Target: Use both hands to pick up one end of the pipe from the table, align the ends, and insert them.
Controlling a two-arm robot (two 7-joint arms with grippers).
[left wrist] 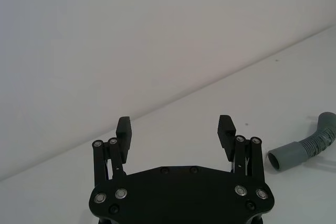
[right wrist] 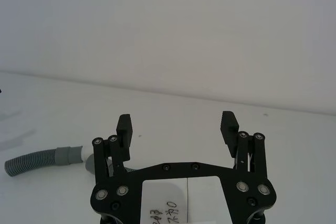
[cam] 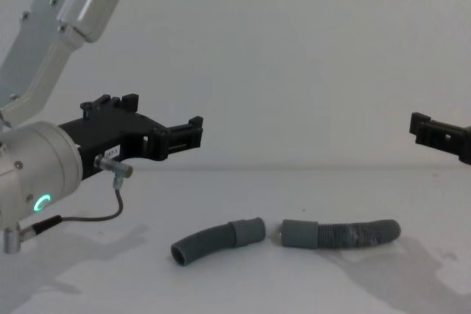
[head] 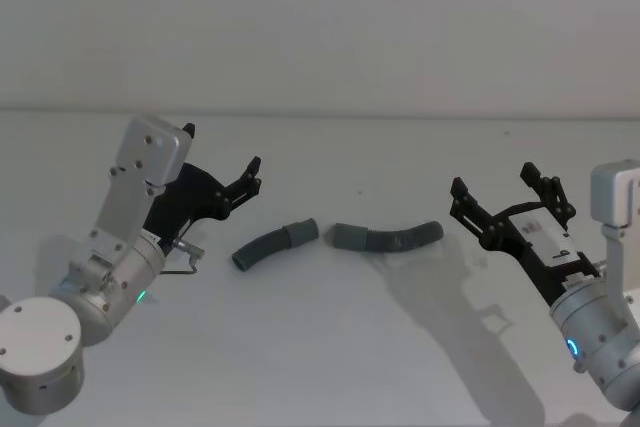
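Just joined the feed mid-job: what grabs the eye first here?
A curved hose piece and a longer hose piece lie on the table, smooth cuffs facing across a small gap. The left gripper hovers open on their left, the right gripper open on their right, neither touching them.

The light in the room came from above and was soft and even. The table [head: 330,367] was pale and matt, with no glare on it. A wide, faint shadow lay on the table under the right tool [head: 493,179], spreading toward the robot. A similar one with blurred edges lay under the left tool [cam: 193,131]. The two pipe pieces [cam: 221,240] threw only a thin dark line beneath them. The wall [head: 320,27] was plainly lit. A green ring light [cam: 44,201] glowed on the left wrist, and a bluish arc [head: 573,349] on the right.
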